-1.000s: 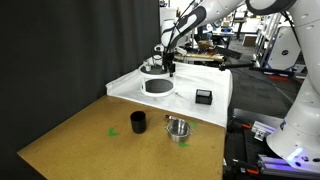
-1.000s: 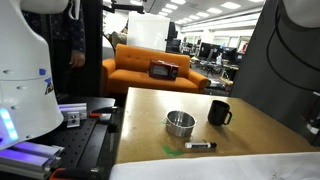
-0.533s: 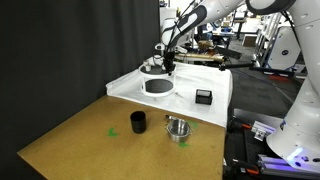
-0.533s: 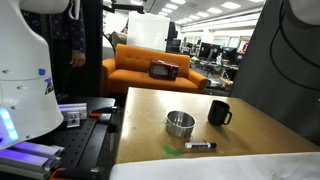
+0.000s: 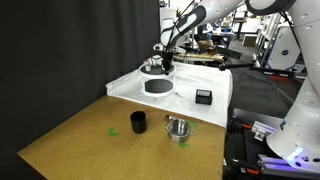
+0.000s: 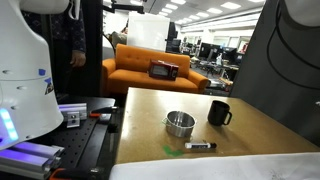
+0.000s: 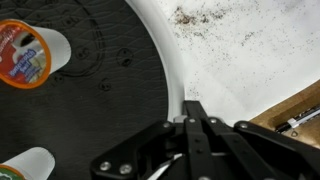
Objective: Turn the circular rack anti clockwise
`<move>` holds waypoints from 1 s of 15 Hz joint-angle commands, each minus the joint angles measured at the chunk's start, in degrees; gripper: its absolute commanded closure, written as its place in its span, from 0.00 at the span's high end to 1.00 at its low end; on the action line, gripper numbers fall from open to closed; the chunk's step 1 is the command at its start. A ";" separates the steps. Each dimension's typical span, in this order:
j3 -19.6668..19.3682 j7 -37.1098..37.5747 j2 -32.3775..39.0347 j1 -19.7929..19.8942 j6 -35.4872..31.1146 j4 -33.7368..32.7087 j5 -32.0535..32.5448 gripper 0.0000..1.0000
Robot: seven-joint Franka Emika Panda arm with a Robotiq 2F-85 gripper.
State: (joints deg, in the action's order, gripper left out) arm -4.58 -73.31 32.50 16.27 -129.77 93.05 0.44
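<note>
In an exterior view the circular rack point(image 5: 152, 66) stands at the back of the white cloth, white and round. My gripper point(image 5: 167, 65) is at its right edge. The wrist view shows the rack's dark top point(image 7: 90, 90) ringed by a white rim point(image 7: 172, 75). Two coffee pods point(image 7: 30, 55) stand on its left part. My gripper point(image 7: 187, 118) is shut, its fingers pressed together over the white rim, apparently pinching it. The rack and gripper are out of sight in the exterior view that looks across the table toward the sofa.
A small black box point(image 5: 203, 96) lies on the white cloth point(image 5: 125, 88). On the brown table stand a black cup point(image 5: 138, 122) and a metal cup point(image 5: 179, 128). A marker point(image 6: 199, 146) lies near the cloth.
The gripper's fingers have closed from wide open to fully shut at the rack's rim. The rack and cups have not visibly moved.
</note>
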 commanded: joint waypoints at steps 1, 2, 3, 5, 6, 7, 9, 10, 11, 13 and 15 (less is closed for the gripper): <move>-0.30 -0.98 1.79 0.82 1.01 -2.11 2.68 0.00; -0.62 -1.30 1.94 0.97 0.92 -2.18 3.61 0.00; -1.10 -2.17 2.05 1.17 0.61 -2.26 5.15 0.00; -1.71 -5.79 2.14 1.91 -0.63 -2.25 8.47 0.00; -1.85 -8.28 2.25 2.46 -1.34 -2.30 9.86 0.00; -1.58 -11.99 2.41 3.47 -2.23 -2.53 10.62 0.00; -1.57 -17.23 3.15 4.88 -3.60 -3.64 11.23 0.00; -1.63 -19.30 3.46 5.35 -4.13 -4.10 11.27 0.00; -1.62 -21.25 3.97 5.87 -4.88 -4.88 10.97 0.00; -1.85 -23.62 5.05 6.34 -6.23 -6.43 10.66 0.00; -2.20 -24.48 6.02 6.46 -6.80 -8.18 10.57 0.00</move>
State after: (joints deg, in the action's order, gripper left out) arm -6.95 -95.36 36.50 22.03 -135.58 88.16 10.83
